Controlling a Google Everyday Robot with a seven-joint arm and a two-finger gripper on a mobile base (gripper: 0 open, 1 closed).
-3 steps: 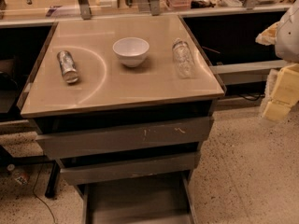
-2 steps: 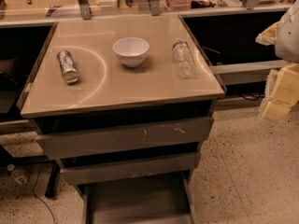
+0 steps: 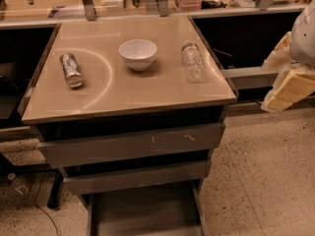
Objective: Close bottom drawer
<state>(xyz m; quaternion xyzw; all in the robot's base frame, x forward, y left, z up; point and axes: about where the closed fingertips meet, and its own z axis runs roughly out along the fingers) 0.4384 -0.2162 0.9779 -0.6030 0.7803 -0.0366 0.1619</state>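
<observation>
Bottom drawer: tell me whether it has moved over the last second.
No. The bottom drawer stays pulled out beneath the mid-width drawer, its tray edges unshifted against it. The end effector is at the right edge of the view.

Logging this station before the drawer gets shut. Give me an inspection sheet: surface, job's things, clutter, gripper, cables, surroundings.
Surface: glossy beige square tabletop with a curved scuff mark.
Job's things: narrow grey bottom drawer, pulled out, not yet closed.
Clutter: silver can lying at left; white bowl upright in the middle; clear plastic bottle lying at right.
Gripper: pale gripper at the right edge of the view, off the table, apart from the drawers.
Cables: thin dark cable on the floor, lower left.
Surroundings: speckled floor; cluttered counter behind.
</observation>
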